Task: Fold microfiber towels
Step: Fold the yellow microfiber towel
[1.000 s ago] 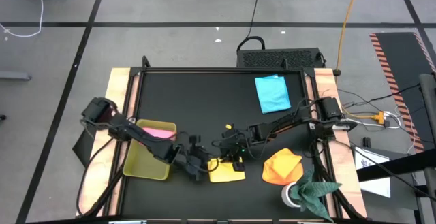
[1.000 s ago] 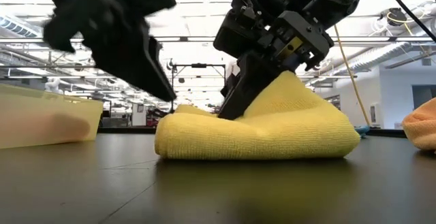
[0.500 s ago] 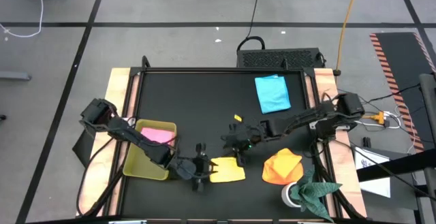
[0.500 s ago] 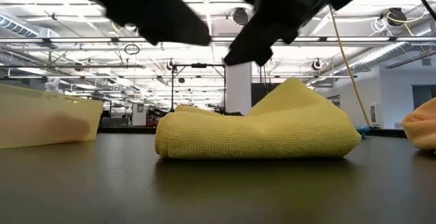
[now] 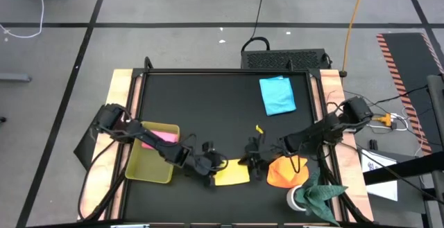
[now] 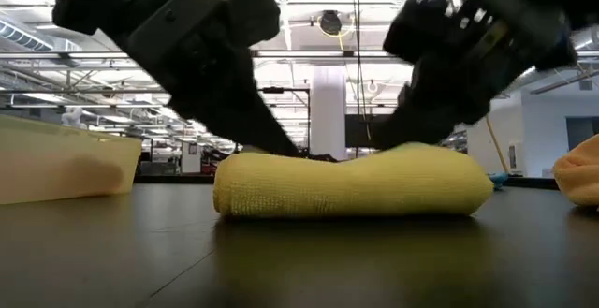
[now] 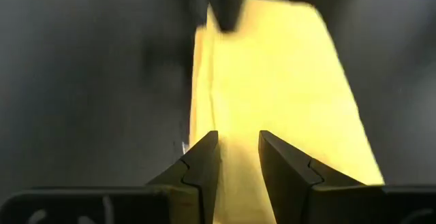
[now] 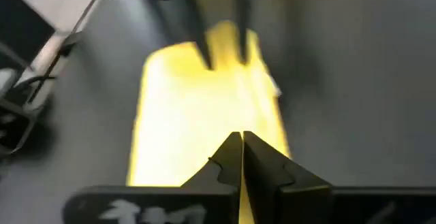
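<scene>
A folded yellow towel (image 5: 232, 176) lies flat on the black table near its front edge. My left gripper (image 5: 216, 165) stands open at the towel's left end. My right gripper (image 5: 251, 161) is shut at its right end. Both slant down onto the towel (image 6: 351, 186). An orange towel (image 5: 286, 171) lies bunched just right of it. A light blue towel (image 5: 277, 95) lies folded near the far edge, right of the middle. A pink towel (image 5: 161, 136) sits in the yellow-green tray (image 5: 149, 165). My left gripper (image 7: 237, 139) sets its two parted fingertips (image 6: 281, 147) on the top of the towel's left end (image 7: 235, 108), slanting down from the table's left. Nothing is pinched between them, and the towel lies flat on the table. My right gripper (image 8: 242, 137) presses its shut fingertips (image 6: 412, 138) on the top of the towel's right end (image 8: 231, 112), slanting down from the table's right. The towel under them is flat.
A dark green cloth (image 5: 320, 193) lies over a white object at the front right corner, close in front of the orange towel. The tray stands at the left, under my left arm. The table's middle and far left show bare black surface (image 5: 201, 103).
My right gripper has let go of the raised fold it pinched, lifted, drawn back toward the table's right, and come down on the towel's right end. The peak of the yellow towel has sunk flat. My left gripper has moved right and down onto the towel's left end.
</scene>
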Controlling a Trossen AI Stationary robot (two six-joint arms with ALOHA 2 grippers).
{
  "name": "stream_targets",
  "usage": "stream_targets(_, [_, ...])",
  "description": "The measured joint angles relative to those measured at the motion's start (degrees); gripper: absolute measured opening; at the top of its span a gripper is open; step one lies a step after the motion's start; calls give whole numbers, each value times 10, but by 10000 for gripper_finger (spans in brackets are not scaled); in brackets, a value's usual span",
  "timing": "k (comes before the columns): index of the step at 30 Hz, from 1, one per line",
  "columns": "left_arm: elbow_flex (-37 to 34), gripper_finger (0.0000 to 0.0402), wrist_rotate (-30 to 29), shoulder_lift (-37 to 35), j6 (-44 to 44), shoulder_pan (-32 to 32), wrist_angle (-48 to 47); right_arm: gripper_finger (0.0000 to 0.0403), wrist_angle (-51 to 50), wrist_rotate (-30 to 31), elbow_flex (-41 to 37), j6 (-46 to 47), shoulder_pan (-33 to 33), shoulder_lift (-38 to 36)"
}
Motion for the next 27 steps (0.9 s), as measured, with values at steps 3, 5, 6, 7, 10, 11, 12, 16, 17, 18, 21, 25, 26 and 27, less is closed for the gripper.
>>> stream_targets(3, [0, 108, 0, 0, -16, -10, -11, 8, 22, 0, -10, 16, -12, 38])
stream_targets(5, [0, 108, 0, 0, -29, -16, -19, 4, 46, 0, -10, 14, -17, 63])
stream_targets(6, [0, 108, 0, 0, -38, -19, -32, 2, 65, 0, -10, 13, -18, 73])
stream_targets(7, [0, 108, 0, 0, -48, -22, -47, 1, 80, 0, -9, 8, -19, 81])
stream_targets(10, [0, 108, -1, 0, -75, -30, -76, 3, 97, 1, -9, -8, -19, 89])
stream_targets(11, [1, 108, -2, 0, -83, -34, -85, 3, 100, 2, -9, -12, -17, 86])
stream_targets(12, [1, 108, -2, -1, -89, -37, -92, 3, 101, 2, -9, -16, -15, 81])
stream_targets(16, [1, 108, -2, -2, -105, -49, -99, 3, 103, 2, -9, -29, -2, 50])
stream_targets(17, [0, 108, -2, -4, -107, -51, -101, 4, 101, 3, -9, -29, 2, 41])
stream_targets(18, [0, 108, -2, -8, -112, -53, -104, 4, 102, 3, -9, -29, 6, 35])
stream_targets(21, [0, 108, -1, -15, -130, -58, -110, 4, 97, 3, -9, -28, 21, 23])
stream_targets(25, [0, 108, 1, -20, -135, -60, -132, 4, 97, 3, -9, -13, 38, 30])
stream_targets(26, [0, 108, 0, -20, -135, -59, -142, 4, 96, 5, -9, -11, 41, 34])
stream_targets(27, [0, 108, 0, -20, -135, -57, -153, 4, 96, 14, -9, -8, 45, 41])
